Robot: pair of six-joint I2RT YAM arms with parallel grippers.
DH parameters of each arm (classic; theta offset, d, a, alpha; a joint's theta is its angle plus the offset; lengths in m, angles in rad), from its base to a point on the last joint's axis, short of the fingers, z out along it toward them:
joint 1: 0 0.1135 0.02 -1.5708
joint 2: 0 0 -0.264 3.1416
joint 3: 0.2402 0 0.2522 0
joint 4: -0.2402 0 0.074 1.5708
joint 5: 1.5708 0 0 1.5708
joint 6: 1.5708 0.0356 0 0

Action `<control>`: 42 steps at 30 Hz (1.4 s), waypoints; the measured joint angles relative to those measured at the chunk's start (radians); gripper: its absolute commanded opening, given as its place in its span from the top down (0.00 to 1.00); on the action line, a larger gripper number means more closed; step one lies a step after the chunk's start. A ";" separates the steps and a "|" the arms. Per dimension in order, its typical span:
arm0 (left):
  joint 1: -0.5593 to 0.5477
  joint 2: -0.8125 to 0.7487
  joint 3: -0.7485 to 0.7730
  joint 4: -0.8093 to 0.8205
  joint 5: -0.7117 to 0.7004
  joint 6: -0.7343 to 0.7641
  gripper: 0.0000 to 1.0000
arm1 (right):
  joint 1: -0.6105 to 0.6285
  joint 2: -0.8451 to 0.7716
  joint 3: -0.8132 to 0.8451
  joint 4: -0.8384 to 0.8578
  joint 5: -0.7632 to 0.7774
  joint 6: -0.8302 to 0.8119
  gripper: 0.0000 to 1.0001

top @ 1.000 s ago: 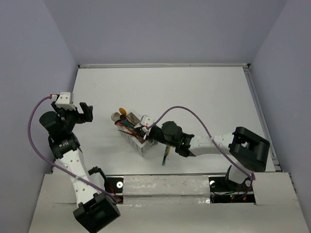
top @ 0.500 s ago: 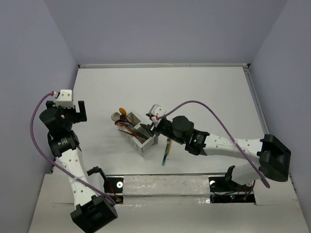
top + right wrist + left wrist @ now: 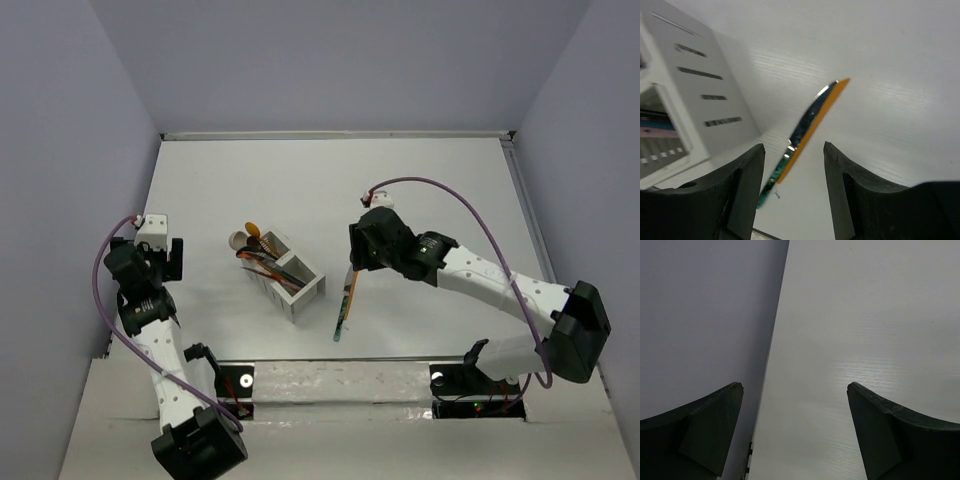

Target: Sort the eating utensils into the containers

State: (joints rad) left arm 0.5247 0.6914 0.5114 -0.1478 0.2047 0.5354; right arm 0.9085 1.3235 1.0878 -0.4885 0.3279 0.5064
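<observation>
The white two-compartment container [image 3: 300, 290] stands left of centre. Several utensils [image 3: 262, 262], orange, brown and red, lie across both its compartments, with a beige and an orange spoon head sticking out at the far end. An orange utensil [image 3: 351, 290] and a teal-handled knife [image 3: 341, 322] lie side by side on the table just right of the container. My right gripper [image 3: 357, 260] is open and empty, above their far ends. In the right wrist view the pair [image 3: 807, 125] lies between my open fingers [image 3: 793, 146], and the container's slotted wall [image 3: 700, 95] is at left. My left gripper [image 3: 170, 258] is open and empty by the left wall.
The left wrist view shows only bare table and the grey side wall [image 3: 705, 315] between the open fingers [image 3: 795, 385]. The enclosure walls ring the white table [image 3: 420, 180]. A rail runs along the right edge [image 3: 530, 220].
My right gripper has pulled back from the container, to the right, and now hangs over the two loose utensils. My left arm has drawn back and lower along the left wall.
</observation>
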 measured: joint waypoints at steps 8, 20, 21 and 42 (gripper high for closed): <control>0.000 -0.080 -0.019 0.032 0.007 0.011 0.01 | -0.050 0.295 0.011 -0.137 -0.103 0.087 0.50; 0.000 -0.087 -0.059 0.033 0.018 0.022 0.01 | -0.052 0.468 0.093 -0.159 -0.160 0.088 0.64; 0.000 -0.089 -0.059 0.033 0.020 0.022 0.01 | -0.052 0.469 0.093 -0.161 -0.160 0.089 0.68; 0.000 -0.099 -0.059 0.039 0.024 0.023 0.01 | -0.084 0.502 0.110 -0.155 -0.176 0.088 0.71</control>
State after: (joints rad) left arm 0.5247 0.5922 0.4522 -0.1089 0.2283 0.5579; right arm 0.8242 1.8259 1.1976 -0.6434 0.1520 0.5941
